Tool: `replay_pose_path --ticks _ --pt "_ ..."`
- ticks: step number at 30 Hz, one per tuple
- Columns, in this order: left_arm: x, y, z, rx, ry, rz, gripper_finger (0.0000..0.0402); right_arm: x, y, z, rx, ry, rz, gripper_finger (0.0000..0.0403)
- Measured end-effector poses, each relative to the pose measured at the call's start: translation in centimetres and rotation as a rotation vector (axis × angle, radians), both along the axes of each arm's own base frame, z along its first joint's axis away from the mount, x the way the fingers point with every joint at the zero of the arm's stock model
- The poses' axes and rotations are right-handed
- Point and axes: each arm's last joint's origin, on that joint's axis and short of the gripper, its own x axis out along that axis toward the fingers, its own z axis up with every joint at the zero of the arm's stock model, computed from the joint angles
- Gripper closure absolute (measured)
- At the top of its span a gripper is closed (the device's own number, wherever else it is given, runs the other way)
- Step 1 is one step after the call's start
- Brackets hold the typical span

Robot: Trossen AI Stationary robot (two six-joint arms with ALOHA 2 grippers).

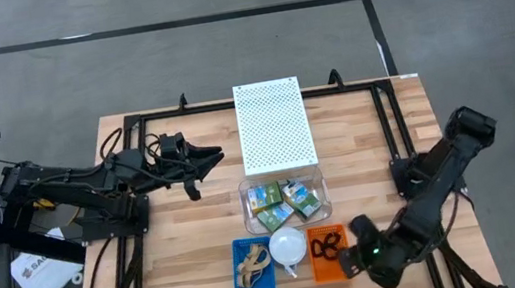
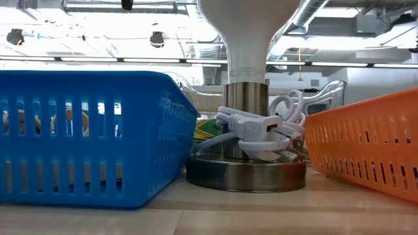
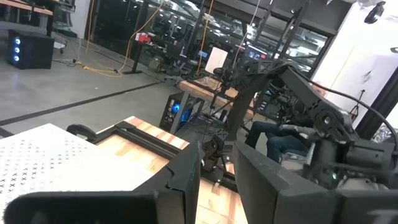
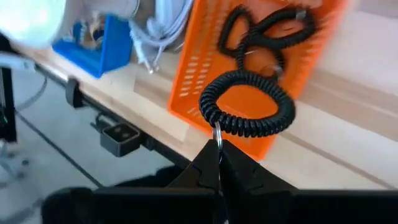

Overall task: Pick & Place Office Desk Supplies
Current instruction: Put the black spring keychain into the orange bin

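While the coil hangs over the orange basket [image 4: 249, 81]
Right gripper [image 4: 219, 163] pinched shut on black coil loop's [image 4: 247, 104] metal ring; I judge it light, springy, floppy. Left gripper [image 1: 201, 161] idle, nearly closed, empty.

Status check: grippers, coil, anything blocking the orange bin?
Right gripper shut on black coil, just outside orange bin. Left gripper parked over the table's left, off the supplies. More black loops already in bin; nothing blocking.

Robotics lab, exposed ceiling ducts [image 2: 313, 13], workbenches [image 3: 205, 90], concrete floor [image 1: 126, 72]
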Motion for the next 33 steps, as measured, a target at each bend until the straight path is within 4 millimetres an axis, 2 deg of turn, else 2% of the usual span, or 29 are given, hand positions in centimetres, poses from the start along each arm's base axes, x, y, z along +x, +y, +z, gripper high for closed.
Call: replay_pose_path --ticks 5,12,17,22,25,28,33 --pt "0.0 0.0 0.0 0.0 0.0 0.0 0.0314 2.4 0.1 -1.6 0.007 0.017 0.091 0.0403" --pt "0.0 -0.4 0.0 -0.008 -0.001 -0.018 0.0314 2.4 -0.7 -3.2 -0.059 0.097 0.072 0.0393" --pt "0.0 -0.4 -0.1 -0.009 0.005 -0.021 0.0314 2.3 -1.3 -4.3 -0.06 0.094 0.043 0.0334" --pt "0.0 -0.4 -0.1 -0.005 0.009 -0.021 0.0314 2.5 -1.7 -4.4 -0.068 0.094 0.026 0.0268" --pt "0.0 -0.4 -0.2 0.001 0.024 -0.02 0.0314 2.0 -1.9 -4.6 -0.086 0.138 -0.029 0.0239" --pt "0.0 -0.4 -0.3 0.003 0.033 -0.02 0.0314 0.4 -1.3 -4.8 -0.086 0.209 -0.079 0.0223" --pt "0.0 -0.4 -0.5 0.007 0.052 -0.02 0.0314 -1.8 -0.7 -5.1 -0.066 0.391 -0.083 0.0228"
